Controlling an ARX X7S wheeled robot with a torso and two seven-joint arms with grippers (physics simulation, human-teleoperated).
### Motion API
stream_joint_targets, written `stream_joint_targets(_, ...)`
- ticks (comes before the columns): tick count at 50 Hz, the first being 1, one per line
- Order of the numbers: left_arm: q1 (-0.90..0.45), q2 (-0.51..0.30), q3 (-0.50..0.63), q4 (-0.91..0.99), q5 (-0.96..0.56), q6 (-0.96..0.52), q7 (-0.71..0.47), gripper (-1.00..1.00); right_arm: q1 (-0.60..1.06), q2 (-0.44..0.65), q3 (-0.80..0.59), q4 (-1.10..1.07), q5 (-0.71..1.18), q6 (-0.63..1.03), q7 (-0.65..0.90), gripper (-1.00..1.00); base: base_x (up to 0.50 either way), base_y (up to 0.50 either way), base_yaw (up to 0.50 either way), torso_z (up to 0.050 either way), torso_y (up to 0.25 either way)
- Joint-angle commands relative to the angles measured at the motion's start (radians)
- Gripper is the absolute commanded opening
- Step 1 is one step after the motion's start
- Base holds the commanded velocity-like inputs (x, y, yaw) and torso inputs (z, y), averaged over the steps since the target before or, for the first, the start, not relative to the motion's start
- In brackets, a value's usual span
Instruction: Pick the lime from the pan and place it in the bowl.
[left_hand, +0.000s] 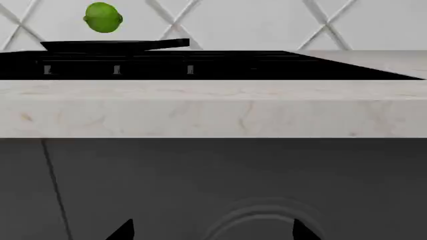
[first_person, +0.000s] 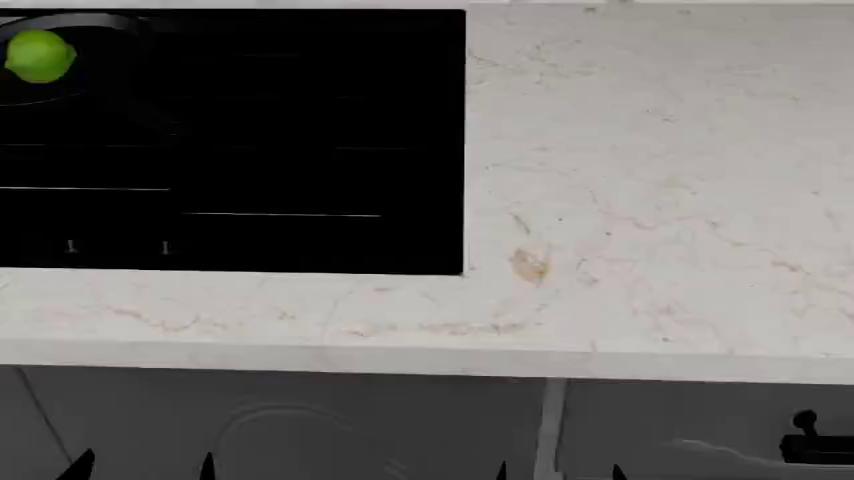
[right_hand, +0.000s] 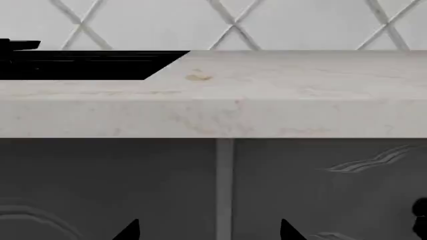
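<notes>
The lime (first_person: 40, 56) is bright green and sits in the black pan (first_person: 94, 85) at the far left of the cooktop; the pan barely stands out from the black cooktop. In the left wrist view the lime (left_hand: 103, 18) sits above the pan's rim (left_hand: 113, 45). The bowl is out of view. My left gripper (first_person: 143, 466) is open and empty, low in front of the cabinet, with only its fingertips showing; it also shows in the left wrist view (left_hand: 212, 231). My right gripper (first_person: 558, 470) is open and empty at the same height; it also shows in the right wrist view (right_hand: 209, 231).
A flat black cooktop (first_person: 267, 150) fills the left of the cream marble counter (first_person: 641, 200). The counter's front edge (first_person: 400, 355) overhangs grey cabinet doors (first_person: 334, 420). A black knob (first_person: 805, 422) and handle show low at the right. A tiled wall (right_hand: 267, 25) stands behind.
</notes>
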Motion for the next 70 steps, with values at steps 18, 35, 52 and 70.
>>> stream_joint_targets(18,-0.004,-0.055,0.074,-0.01,-0.051,0.006,-0.07,1.0,0.006,0.056,-0.06,0.028,0.063,-0.01,0.067,1.0,0.0,0.0,0.0,0.0,0.0)
stream_joint_targets(35,-0.007,-0.024,0.031,-0.019,-0.022,0.008,-0.028,1.0,0.005,0.023,-0.031,0.007,0.054,0.029,0.002,1.0,0.0,0.0,0.0,0.0,0.0)
stream_joint_targets(52,-0.295,-0.122,-0.063,0.877,-0.027,-0.882,-0.066,1.0,0.588,0.107,-0.192,-1.047,-0.273,1.017,-0.125,1.0,0.0,0.0,0.0,0.0,0.0)
stream_joint_targets(70,-1.172,-0.583,-0.301,0.784,-1.591,-1.52,-1.255,1.0,1.363,0.011,-0.24,-0.863,-1.012,1.517,-0.795,1.0,0.0,0.0,0.0,0.0,0.0)
